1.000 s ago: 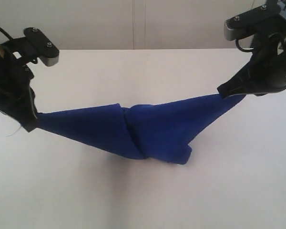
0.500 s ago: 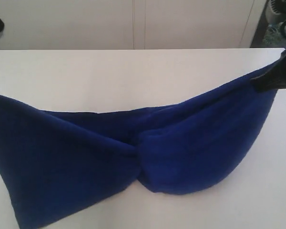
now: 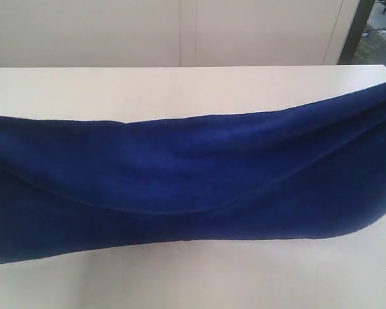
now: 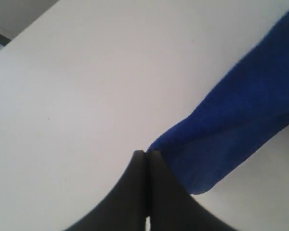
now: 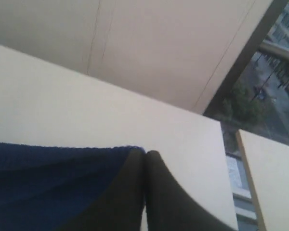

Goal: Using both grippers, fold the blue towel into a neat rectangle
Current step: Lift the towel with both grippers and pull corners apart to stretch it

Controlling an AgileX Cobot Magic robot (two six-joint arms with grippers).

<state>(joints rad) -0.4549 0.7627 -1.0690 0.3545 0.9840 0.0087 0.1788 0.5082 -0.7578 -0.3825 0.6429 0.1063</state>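
My left black claw [image 4: 146, 154] is pressed tight together, with one end of the royal-blue soft cloth towel [image 3: 193, 174] pinched at its tips. My right black claw [image 5: 145, 153] is clamped shut on the opposite end. The towel stretches between them as a wide, sagging band across the flat white table [image 3: 180, 90], from its left edge to its right edge.

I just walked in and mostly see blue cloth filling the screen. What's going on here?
Two robot arms are holding a deep royal-blue soft cloth towel stretched wide between them over the white tabletop. The left claw is shut on one corner and the right claw is shut on the opposite one. Both are outside the exterior view. The towel sags in the middle and has not yet been folded into a rectangle.
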